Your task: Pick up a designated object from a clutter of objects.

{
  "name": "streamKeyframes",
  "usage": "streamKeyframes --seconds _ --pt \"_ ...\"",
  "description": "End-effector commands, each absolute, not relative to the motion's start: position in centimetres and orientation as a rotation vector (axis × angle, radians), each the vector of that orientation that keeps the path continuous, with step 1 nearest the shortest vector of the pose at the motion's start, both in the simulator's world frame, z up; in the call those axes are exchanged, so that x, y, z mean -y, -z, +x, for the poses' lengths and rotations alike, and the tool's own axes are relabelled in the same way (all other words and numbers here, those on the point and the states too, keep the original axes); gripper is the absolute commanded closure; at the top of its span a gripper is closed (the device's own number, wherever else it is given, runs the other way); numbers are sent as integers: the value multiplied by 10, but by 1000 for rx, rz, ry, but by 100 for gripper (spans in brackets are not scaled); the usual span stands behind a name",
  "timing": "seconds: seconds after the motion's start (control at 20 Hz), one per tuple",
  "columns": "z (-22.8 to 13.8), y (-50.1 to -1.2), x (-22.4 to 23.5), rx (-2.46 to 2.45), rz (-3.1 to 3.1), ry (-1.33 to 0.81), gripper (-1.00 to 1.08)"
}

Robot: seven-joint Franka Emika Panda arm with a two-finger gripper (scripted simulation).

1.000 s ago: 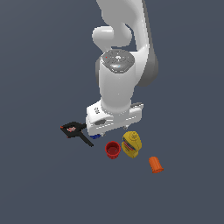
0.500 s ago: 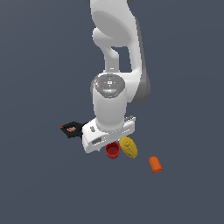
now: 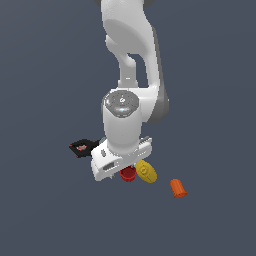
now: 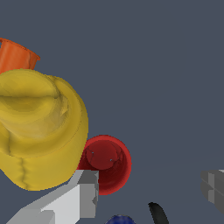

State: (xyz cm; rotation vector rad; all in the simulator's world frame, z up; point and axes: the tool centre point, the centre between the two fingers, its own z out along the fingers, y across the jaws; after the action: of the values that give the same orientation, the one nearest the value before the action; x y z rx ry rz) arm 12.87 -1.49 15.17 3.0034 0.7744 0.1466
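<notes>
The arm has dropped lower and now the claw (image 3: 124,169) sits right over the red cup (image 3: 128,174), covering the blue can that showed a second ago. The cup stands mid-table, touching the yellow mustard bottle (image 3: 146,171); the orange cup (image 3: 178,188) lies apart, the black clamp (image 3: 81,147) on the other side. Wrist view shows what the exterior hides: fingers (image 4: 81,192) spread wide, one overlapping the cup's (image 4: 106,162) rim, nothing gripped.
</notes>
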Motion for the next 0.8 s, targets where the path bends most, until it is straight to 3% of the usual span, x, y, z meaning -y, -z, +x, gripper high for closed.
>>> streamKeyframes --seconds 0.0,0.75 --pt "126 -145 11 -783 3006 -132 -92" --pt "101 -54 -3 -826 3029 -9 -92"
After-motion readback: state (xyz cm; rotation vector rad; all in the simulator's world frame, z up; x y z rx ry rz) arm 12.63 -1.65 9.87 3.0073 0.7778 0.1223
